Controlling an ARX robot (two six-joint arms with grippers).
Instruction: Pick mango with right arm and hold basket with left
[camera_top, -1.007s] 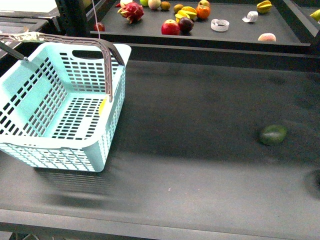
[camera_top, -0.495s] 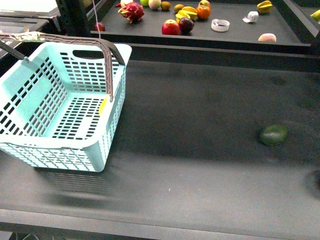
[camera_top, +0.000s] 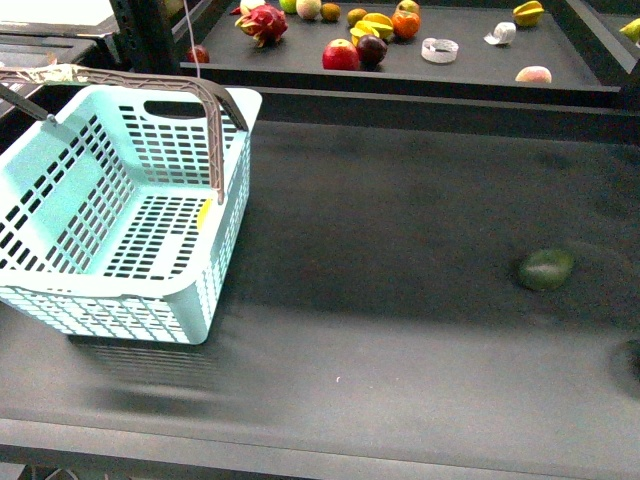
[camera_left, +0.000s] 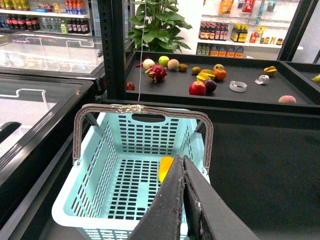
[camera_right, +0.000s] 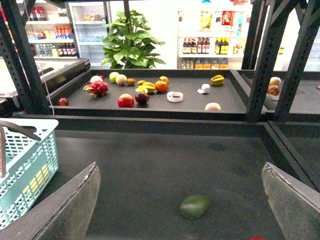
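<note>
The pale turquoise basket (camera_top: 100, 292) stands at the left of the black table with its grey-brown handles (camera_top: 216, 130) raised. The yellow mango (camera_top: 205, 213) lies inside it against the right wall, seen through the slots. In the left wrist view the mango (camera_left: 165, 168) lies on the floor of the basket (camera_left: 65, 207), partly hidden by my left gripper (camera_left: 183, 161), which is shut and empty above the near right corner. My right gripper (camera_right: 180, 170) is open and empty over the table, with the basket's corner (camera_right: 30, 165) off to one side. Neither arm shows in the front view.
A small dark green oval fruit (camera_top: 546, 269) lies on the table at the right, below my right gripper (camera_right: 195, 206). A raised back shelf holds a dragon fruit (camera_top: 262, 22), apple (camera_top: 340, 55), starfruit (camera_top: 528, 13), peach (camera_top: 534, 74) and other fruit.
</note>
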